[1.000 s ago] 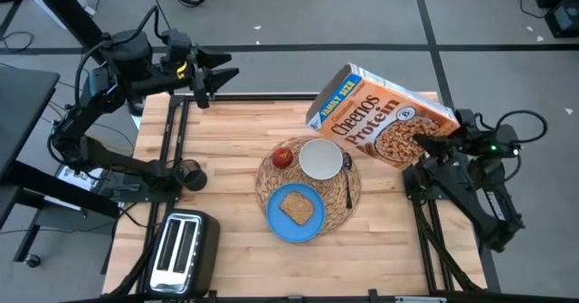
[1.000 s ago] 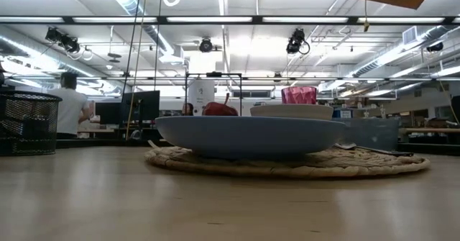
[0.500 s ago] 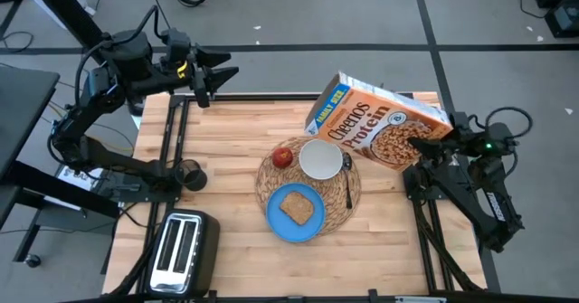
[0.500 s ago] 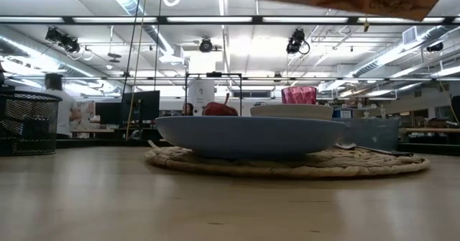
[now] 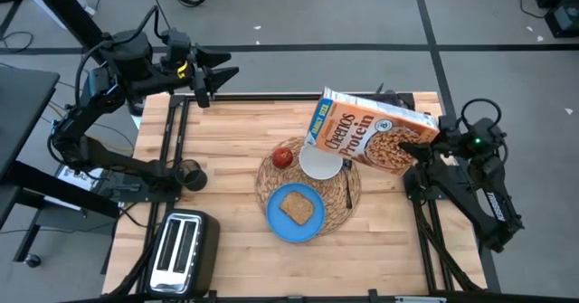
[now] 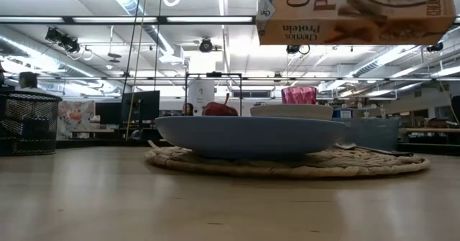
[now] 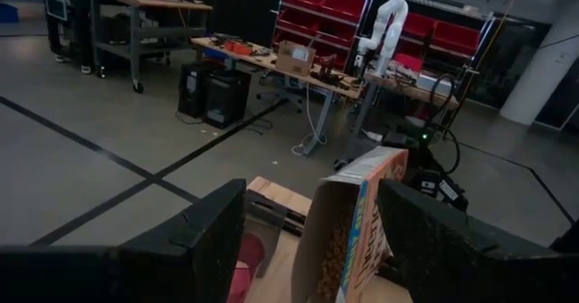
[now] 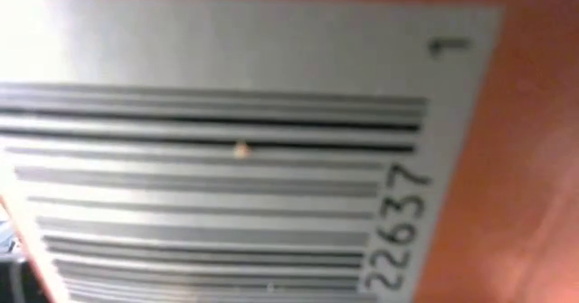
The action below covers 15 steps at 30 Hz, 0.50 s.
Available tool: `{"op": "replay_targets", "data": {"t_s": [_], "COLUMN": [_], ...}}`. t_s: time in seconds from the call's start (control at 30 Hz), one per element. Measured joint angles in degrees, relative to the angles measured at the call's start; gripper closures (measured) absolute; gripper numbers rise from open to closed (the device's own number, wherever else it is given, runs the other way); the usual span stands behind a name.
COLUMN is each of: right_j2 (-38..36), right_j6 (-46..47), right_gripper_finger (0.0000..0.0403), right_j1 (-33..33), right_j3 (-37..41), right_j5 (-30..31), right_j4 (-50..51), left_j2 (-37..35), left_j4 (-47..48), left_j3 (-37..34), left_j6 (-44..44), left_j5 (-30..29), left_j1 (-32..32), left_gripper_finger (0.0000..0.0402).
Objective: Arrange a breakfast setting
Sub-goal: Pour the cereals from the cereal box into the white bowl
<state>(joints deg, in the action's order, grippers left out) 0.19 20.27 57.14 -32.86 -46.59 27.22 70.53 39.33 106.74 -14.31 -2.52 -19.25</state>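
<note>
The orange Cheerios box (image 5: pixel 369 138) hangs in the air over the table's far right, with my right gripper (image 5: pixel 422 146) shut on it. Its open top (image 7: pixel 327 240) points left, above the far rim of the small white bowl (image 5: pixel 317 164). The bowl, the red apple (image 5: pixel 283 156) and the metal spoon (image 5: pixel 348 182) lie on the round woven placemat (image 5: pixel 271 184). The blue plate (image 5: pixel 274 220) with the toast (image 5: pixel 297 208) rests on the mat's near edge. The pink glass (image 6: pixel 298 95) shows behind the bowl. My left gripper (image 5: pixel 224 75) waits open, raised over the far left corner. My right gripper holds the Cheerios box by its bottom end (image 5: pixel 425 129), with one dark finger (image 5: pixel 412 146) lying on the printed front face. The fingers come level from the table's right. The box is lifted clear, lying on its side, and its barcode (image 8: pixel 226 158) fills the wrist view.
A silver toaster (image 5: pixel 181 249) stands at the near left corner and a small dark cup (image 5: pixel 191 174) at the left edge. Bare wood lies between the mat and the left edge and along the near right. Metal frame posts (image 5: pixel 176 140) run beside both table sides.
My right gripper has sunk a little and turned its wrist, still shut on the box. The box has rolled and come down, its open top swinging left and nearer the bowl. In the low view it has dropped into sight at the top.
</note>
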Motion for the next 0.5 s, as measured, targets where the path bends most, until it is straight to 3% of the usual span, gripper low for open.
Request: {"op": "replay_targets", "data": {"t_s": [0.5], "right_j2": [0.0], "right_j6": [-10.52], "right_gripper_finger": [0.0139], "right_j1": [0.0], "right_j3": [0.0], "right_j5": [-2.84], "right_j4": [13.59], "left_j2": [0.04], "left_j4": [1.67], "left_j3": [0.0], "left_j6": [1.68], "left_j5": [0.0], "left_j1": [-0.01], "left_gripper_finger": [0.0148]}}
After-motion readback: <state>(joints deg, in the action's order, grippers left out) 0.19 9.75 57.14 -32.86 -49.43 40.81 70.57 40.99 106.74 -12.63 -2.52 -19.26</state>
